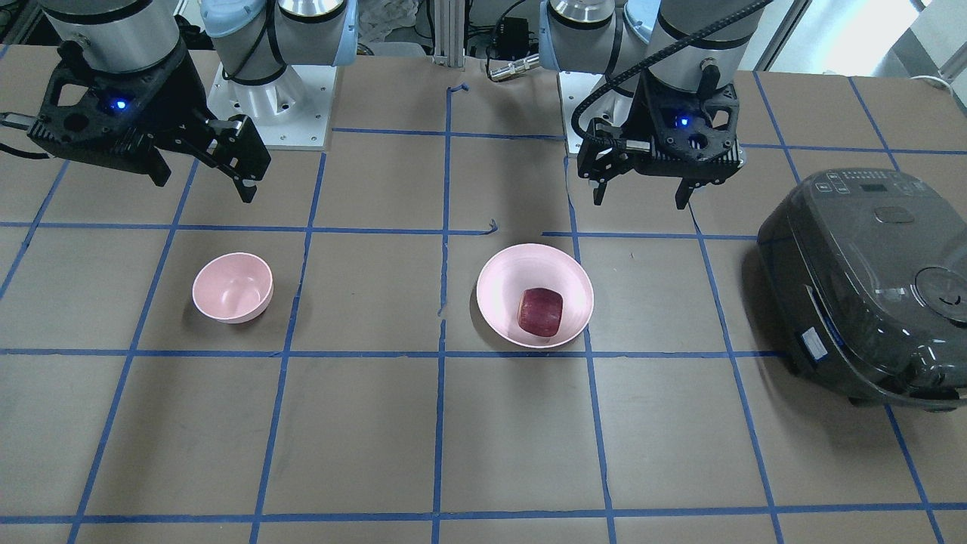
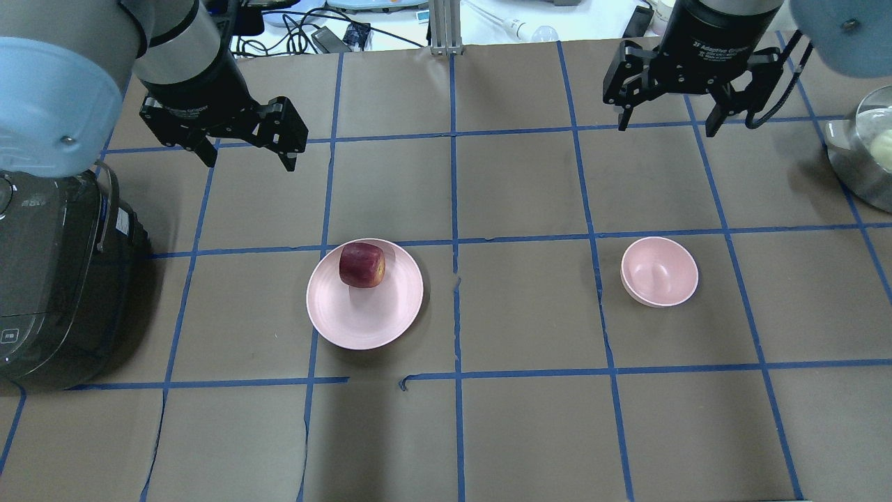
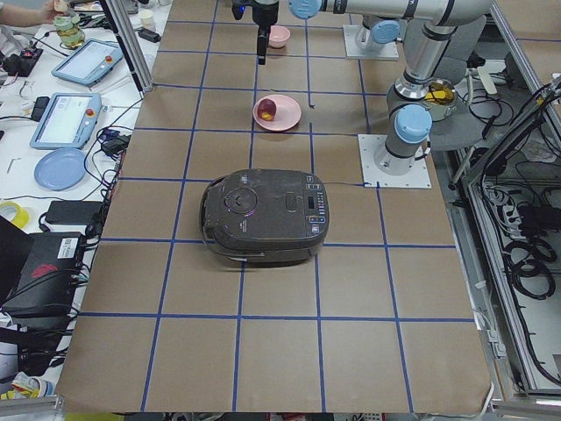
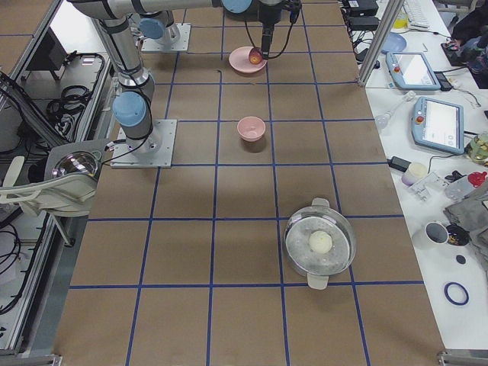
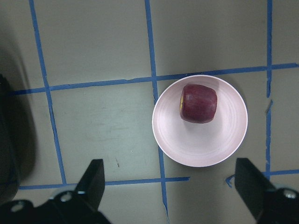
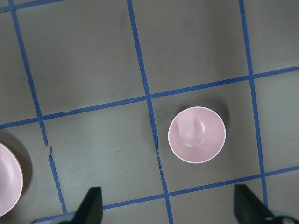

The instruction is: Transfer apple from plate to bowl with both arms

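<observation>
Left gripper hangs wide open and empty; below, between its fingers, a smooth round pink plate bears the blocky, streaked red apple. Right gripper, lettered "Adaptive Gripper", gapes empty above the deep bowl.

apple dark red | plate pale pink | bowl pale pink

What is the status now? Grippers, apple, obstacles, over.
Both open, empty: left gripper raised near plate, right gripper raised near bowl. Apple on plate; bowl empty. Cooker outside plate-to-bowl path.
</observation>
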`<state>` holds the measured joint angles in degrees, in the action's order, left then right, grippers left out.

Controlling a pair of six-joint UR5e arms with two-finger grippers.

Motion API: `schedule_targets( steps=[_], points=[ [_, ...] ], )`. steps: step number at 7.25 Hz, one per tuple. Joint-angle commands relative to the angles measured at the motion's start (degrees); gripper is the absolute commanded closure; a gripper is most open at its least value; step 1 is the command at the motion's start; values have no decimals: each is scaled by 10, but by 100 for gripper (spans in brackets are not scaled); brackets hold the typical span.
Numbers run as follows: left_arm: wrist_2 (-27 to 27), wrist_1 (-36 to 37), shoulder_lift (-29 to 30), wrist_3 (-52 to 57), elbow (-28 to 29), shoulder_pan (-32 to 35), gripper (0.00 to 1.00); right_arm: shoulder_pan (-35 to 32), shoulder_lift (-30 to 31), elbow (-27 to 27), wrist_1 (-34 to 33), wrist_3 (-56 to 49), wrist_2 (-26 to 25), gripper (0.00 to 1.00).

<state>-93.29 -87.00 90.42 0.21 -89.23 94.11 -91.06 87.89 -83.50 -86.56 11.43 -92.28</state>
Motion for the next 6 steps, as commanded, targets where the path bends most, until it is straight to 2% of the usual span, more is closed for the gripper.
schedule_targets(
  steps=[1,6],
  points=[
    [8,0,3,0,1,0,0,0,0,0,0,0,1,0],
    [10,2,6,-1,-6,5,0,0,0,-1,-1,2,1,0]
  ],
)
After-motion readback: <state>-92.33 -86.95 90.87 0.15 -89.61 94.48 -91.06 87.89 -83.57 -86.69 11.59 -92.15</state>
